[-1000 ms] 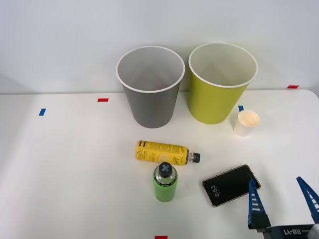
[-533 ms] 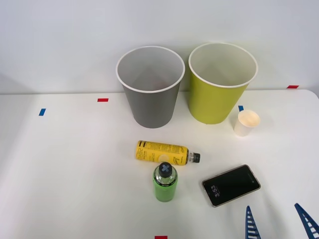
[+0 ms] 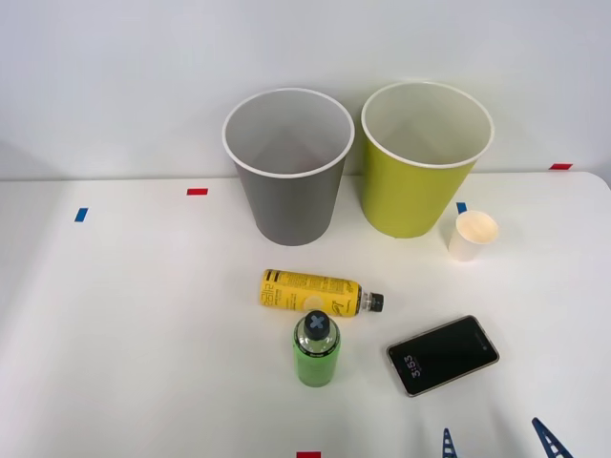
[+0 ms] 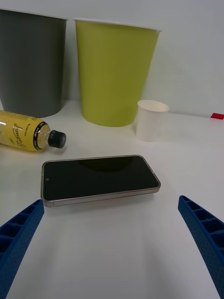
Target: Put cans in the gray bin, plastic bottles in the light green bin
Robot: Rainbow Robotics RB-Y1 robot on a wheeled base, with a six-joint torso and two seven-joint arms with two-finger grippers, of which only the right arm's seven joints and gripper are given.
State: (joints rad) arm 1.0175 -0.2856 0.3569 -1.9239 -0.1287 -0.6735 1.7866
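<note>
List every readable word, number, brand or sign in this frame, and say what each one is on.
"3:53": on the phone screen, front view.
A cross sign: on the green bottle cap.
Black print on the yellow bottle label: too small and blurred to read in either view.
Gray bin, light green bin, paper cup: no text visible.
</note>
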